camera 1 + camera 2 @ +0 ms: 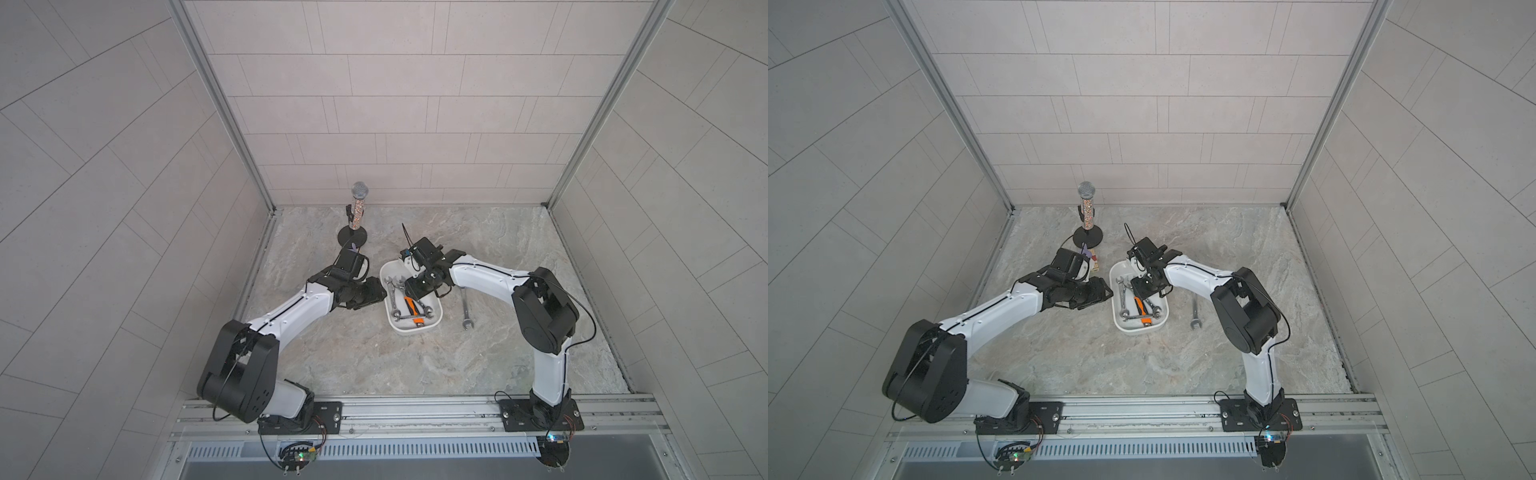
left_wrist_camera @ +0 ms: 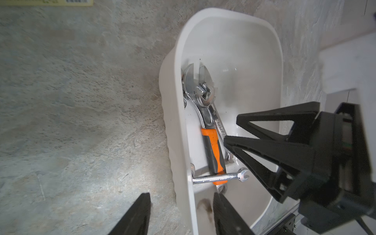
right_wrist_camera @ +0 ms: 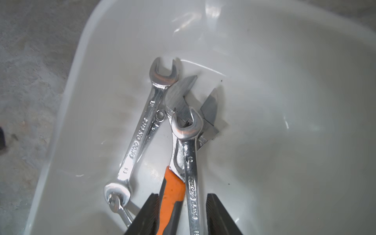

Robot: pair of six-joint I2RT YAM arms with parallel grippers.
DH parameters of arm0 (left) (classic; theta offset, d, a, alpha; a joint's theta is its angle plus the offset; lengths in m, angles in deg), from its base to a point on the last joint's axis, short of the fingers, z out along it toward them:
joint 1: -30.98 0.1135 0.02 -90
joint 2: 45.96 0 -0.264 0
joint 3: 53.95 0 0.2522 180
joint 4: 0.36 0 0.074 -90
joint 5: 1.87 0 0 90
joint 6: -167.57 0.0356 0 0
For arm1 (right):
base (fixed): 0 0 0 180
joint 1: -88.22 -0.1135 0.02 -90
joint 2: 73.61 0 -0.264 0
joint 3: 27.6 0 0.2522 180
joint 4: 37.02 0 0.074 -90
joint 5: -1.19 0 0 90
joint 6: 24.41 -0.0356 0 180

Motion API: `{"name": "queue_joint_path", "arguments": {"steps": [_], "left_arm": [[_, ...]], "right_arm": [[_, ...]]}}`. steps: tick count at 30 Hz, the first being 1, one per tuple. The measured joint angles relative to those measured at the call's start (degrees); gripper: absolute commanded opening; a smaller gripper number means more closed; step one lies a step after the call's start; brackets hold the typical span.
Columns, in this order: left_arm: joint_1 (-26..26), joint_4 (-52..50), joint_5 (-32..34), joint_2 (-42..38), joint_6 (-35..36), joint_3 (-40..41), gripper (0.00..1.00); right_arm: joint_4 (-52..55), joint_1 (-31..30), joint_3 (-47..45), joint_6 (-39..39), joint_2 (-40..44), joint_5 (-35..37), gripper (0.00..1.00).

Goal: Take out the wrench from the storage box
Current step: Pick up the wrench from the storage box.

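Nearest in both top views, an aluminium rail (image 1: 415,409) carries the 2 arm bases. Beyond it, on the marbled tabletop (image 1: 374,365), sits the white storage box (image 1: 413,331). The left gripper (image 2: 182,194) stands at the box's left-arm-side wall, jaws parted astride that wall with a gap on each side, clasping nothing. The right gripper (image 3: 182,194) hangs inside the box, unclenched, its jaws apart with the orange-handled adjustable wrench (image 3: 173,183) and 1 slim silver wrench (image 3: 191,173) between them. Beside these in the box lie more silver wrenches (image 3: 140,134). 1 loose silver wrench (image 1: 466,309) lies on the tabletop outside the box, near its right-arm side. Beyond the box stands a microphone (image 1: 358,208).
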Motion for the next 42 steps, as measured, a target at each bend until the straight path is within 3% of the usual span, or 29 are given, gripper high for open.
{"name": "queue_joint_path", "arguments": {"steps": [4, 9, 20, 42], "left_arm": [[0.15, 0.02, -0.37, 0.0, -0.02, 0.24, 0.56], [0.15, 0.2, -0.66, 0.0, -0.04, 0.24, 0.56], [0.15, 0.57, -0.96, 0.0, -0.28, 0.63, 0.56], [0.15, 1.14, -0.42, 0.0, -0.42, 1.07, 0.56]], "right_arm": [[0.7, 0.15, 2.4, 0.11, -1.25, 1.36, 0.5], [0.83, 0.31, 5.18, -0.02, -3.58, 1.66, 0.44], [1.36, 1.05, 6.32, -0.26, -7.23, 0.15, 0.43], [1.14, 1.77, 7.08, -1.88, -8.76, -3.67, 0.11]]}}
